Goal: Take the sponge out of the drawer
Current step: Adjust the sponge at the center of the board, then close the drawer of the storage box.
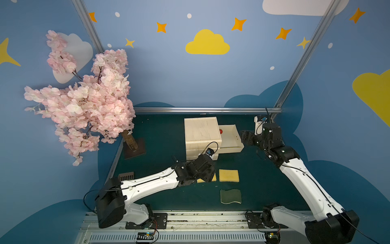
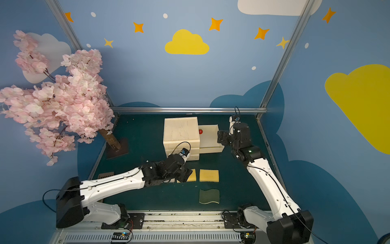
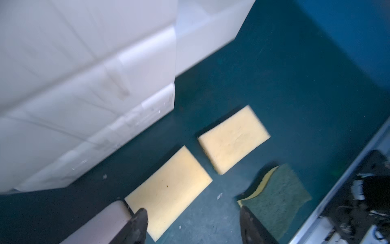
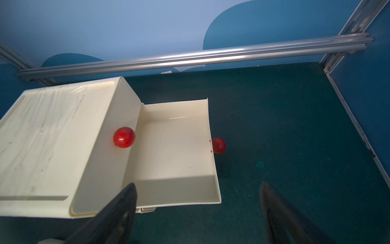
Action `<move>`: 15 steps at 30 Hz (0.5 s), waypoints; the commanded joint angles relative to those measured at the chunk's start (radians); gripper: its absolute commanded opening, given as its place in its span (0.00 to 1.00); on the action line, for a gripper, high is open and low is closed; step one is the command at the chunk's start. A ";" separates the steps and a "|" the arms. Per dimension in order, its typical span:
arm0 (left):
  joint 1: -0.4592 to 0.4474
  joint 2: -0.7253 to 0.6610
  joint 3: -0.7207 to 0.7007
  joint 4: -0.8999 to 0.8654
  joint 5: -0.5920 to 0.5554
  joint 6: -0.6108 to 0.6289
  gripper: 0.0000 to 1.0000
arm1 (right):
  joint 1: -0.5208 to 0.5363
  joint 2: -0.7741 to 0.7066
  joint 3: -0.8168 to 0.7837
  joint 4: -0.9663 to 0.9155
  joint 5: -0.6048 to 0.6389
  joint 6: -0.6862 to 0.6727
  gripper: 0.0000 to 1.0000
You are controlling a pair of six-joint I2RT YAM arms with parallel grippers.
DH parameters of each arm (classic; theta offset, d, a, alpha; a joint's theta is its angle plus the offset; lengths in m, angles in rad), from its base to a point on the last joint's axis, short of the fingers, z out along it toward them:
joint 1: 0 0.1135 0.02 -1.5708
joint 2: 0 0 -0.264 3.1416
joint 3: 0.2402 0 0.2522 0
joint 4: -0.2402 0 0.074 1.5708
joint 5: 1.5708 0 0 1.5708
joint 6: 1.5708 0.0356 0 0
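Note:
The cream drawer [image 4: 175,152] stands pulled out to the right of its cabinet [image 1: 201,131], and its inside is bare. Four sponges lie flat on the green table in front of the cabinet. One yellow sponge [image 3: 168,190] lies partly under my left gripper [image 3: 192,211], which is open and holds nothing. A second yellow sponge [image 1: 229,175] sits just to its right. A green-topped sponge [image 1: 230,196] lies nearer the front edge. My right gripper [image 4: 198,184] hangs open and empty by the drawer's front corner.
A red knob [image 4: 124,137] shows on the cabinet front above the open drawer, and another red knob [image 4: 218,145] on the drawer's own front. A pink blossom tree [image 1: 84,101] on a brown base [image 1: 135,149] fills the left. A small brown grate [image 1: 126,175] lies at the front left.

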 commanded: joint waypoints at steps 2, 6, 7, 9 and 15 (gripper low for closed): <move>0.059 -0.093 0.072 -0.008 -0.076 0.075 0.76 | -0.005 0.091 0.096 -0.063 -0.054 -0.030 0.90; 0.184 -0.119 0.135 -0.003 -0.005 0.089 0.77 | -0.005 0.213 0.182 -0.142 -0.111 -0.057 0.87; 0.215 -0.117 0.142 0.019 0.013 0.092 0.78 | -0.006 0.241 0.199 -0.154 -0.132 -0.062 0.85; 0.267 -0.108 0.156 0.049 0.052 0.088 0.78 | -0.007 0.284 0.221 -0.167 -0.164 -0.069 0.84; 0.421 -0.045 0.195 0.055 0.150 0.036 0.81 | -0.037 0.365 0.256 -0.201 -0.151 -0.072 0.83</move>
